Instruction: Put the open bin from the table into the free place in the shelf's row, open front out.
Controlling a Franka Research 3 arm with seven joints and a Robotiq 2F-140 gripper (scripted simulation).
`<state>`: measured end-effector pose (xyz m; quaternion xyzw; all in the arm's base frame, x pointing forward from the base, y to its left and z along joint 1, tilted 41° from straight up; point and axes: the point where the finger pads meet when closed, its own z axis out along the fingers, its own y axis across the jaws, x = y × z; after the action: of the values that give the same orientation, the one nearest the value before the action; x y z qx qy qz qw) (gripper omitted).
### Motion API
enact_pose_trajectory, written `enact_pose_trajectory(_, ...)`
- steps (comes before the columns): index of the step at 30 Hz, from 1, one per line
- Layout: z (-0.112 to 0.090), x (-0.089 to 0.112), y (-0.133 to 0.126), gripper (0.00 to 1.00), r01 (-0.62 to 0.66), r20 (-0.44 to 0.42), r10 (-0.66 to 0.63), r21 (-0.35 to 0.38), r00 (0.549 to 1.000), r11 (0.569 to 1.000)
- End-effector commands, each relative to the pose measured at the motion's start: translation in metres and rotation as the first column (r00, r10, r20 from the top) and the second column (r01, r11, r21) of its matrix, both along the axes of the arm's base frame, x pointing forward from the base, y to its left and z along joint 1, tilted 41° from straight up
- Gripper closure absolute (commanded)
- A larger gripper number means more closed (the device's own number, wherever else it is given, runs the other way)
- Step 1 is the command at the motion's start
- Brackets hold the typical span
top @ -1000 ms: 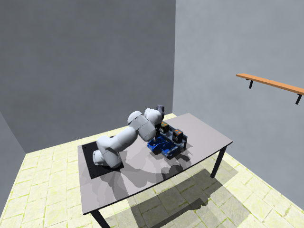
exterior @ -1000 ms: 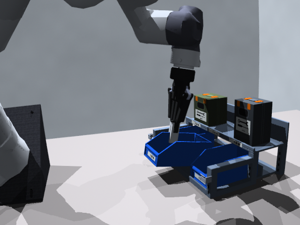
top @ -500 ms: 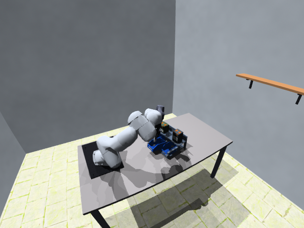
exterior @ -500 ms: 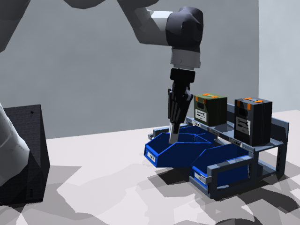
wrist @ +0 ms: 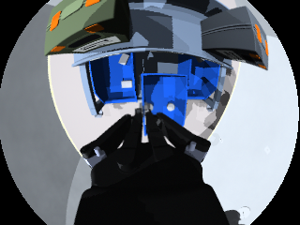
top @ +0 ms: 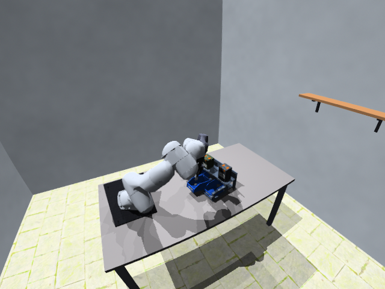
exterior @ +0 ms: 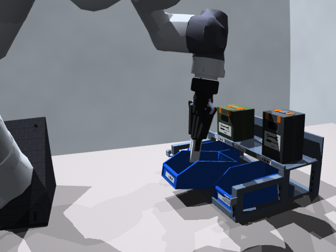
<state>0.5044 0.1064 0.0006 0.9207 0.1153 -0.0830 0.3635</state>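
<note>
Above table, hand [exterior: 194,155] grips blue bin [exterior: 189,173] wall.

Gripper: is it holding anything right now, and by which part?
The blue open plastic bin, pinched by one thin upright wall toward its open front.

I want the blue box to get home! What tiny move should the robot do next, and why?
Probably slide the held bin a little deeper into the shelf, keeping it level. The fingers pinch its thin side wall, it hangs above the table, and its front sticks out well past the neighbour bin.
</note>
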Motion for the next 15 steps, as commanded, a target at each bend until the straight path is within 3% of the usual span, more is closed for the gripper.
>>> enact_pose_trajectory(1,-0.0017,0.0009,-0.0008,1.00,-0.006,-0.001,0.006,0.001,1.000,1.000)
enact_pose_trajectory(15,-0.0044,0.0015,-0.0033,1.00,-0.006,0.000,0.006,0.001,1.000,1.000)
